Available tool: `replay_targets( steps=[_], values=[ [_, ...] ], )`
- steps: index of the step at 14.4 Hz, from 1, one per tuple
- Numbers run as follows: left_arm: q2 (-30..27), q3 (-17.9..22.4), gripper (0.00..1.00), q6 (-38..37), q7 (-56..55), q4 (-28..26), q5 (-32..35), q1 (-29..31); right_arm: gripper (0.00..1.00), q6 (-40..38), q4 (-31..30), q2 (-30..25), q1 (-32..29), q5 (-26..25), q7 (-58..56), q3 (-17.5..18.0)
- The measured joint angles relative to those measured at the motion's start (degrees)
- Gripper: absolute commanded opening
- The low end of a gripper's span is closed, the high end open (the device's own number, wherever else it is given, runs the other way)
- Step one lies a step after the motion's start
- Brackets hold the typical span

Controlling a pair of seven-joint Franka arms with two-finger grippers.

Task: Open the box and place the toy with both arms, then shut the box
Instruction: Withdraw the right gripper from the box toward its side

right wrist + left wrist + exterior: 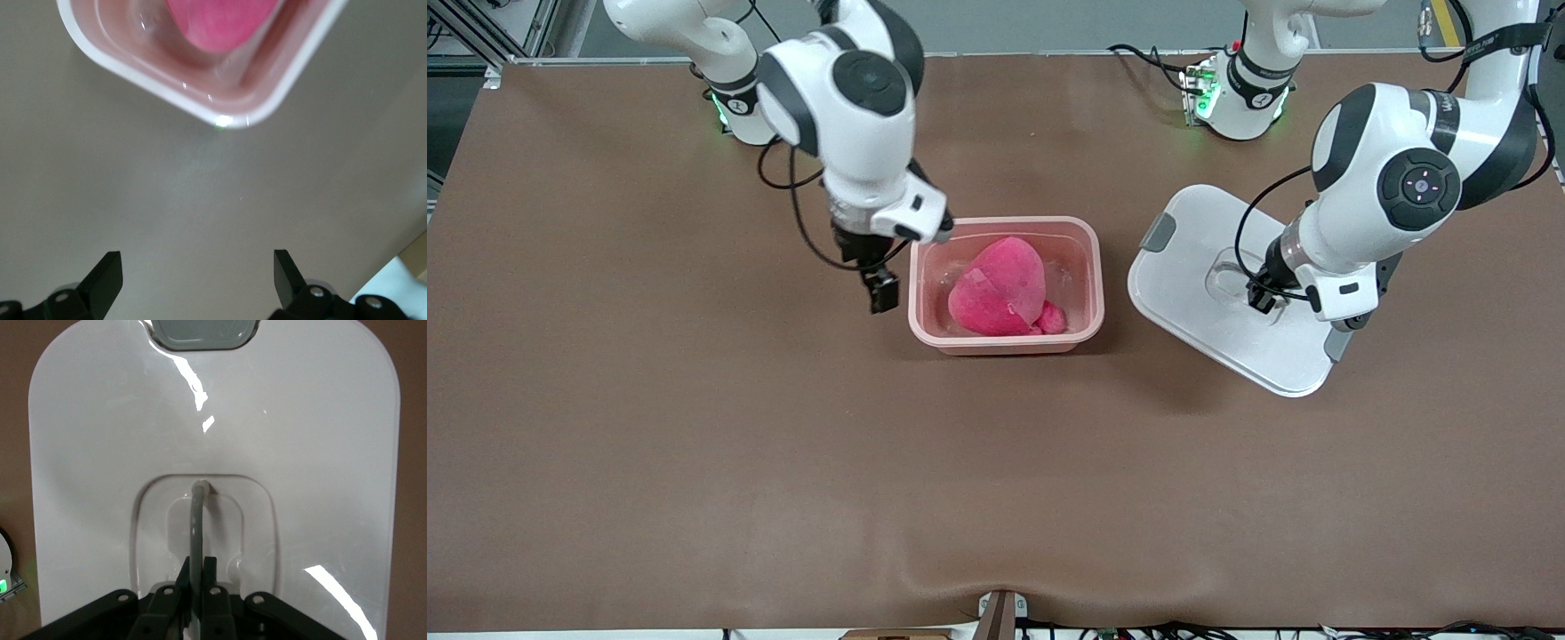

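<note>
two arms, one job left: the lid. right gripper (883,293) hangs empty, jaws wide apart, over bare table just beside the box (1006,342). the toy (1000,286) sits inside, long axis slanting corner to corner, its small end toward the front camera. left gripper (1263,299) is clamped on the lid (1209,329) handle (197,520); that thin grip could let the lid swing and land crooked on the rim.
</note>
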Motion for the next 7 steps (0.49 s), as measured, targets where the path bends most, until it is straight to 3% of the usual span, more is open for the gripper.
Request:
replay_targets(
  steps=[7],
  values=[
    [0.0,0.0,0.0,0.0,0.0,0.0,0.0,0.0,1.0,0.0,-0.3,-0.2,-11.7,5.5,4.1,-0.1]
  ],
)
